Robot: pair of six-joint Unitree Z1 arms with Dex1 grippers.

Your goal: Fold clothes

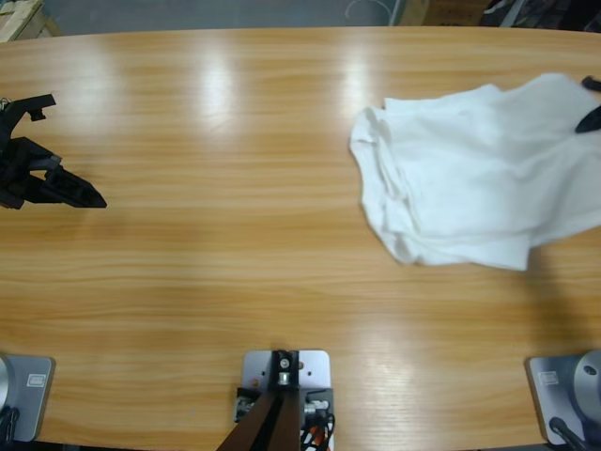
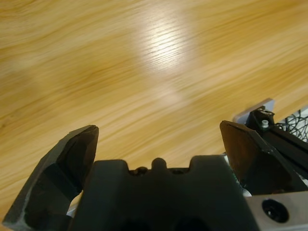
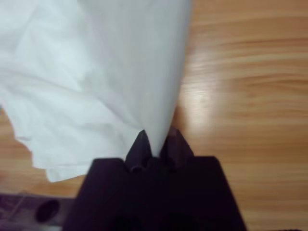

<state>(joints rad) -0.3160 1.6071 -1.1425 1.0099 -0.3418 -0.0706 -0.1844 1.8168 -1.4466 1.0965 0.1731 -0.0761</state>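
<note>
The right gripper [image 3: 155,137] has its jaws pressed together on a fold of the white T-shirt [image 3: 96,72], the cloth rising out from between the two black tips and spreading away across the wrist view in soft pleats and creases. In the high view only a small black part of this gripper [image 1: 590,117] shows at the right edge, against the shirt's far side. The T-shirt [image 1: 470,174] lies bunched and partly doubled over on the right part of the wooden table [image 1: 235,188], its left side gathered into thick, rounded folds, its lower edge lying in a layered flap and its right side lifted toward the gripper and running out of view. It is plain white; no print, label or writing shows on the visible cloth in either view. The left gripper [image 1: 70,191] is at the far left of the table, well apart from the shirt, with a long stretch of bare wood between them. Its jaws are spread wide in the left wrist view [image 2: 159,139], with nothing between them but light wood grain below and a patch of glare on the table top.
</note>
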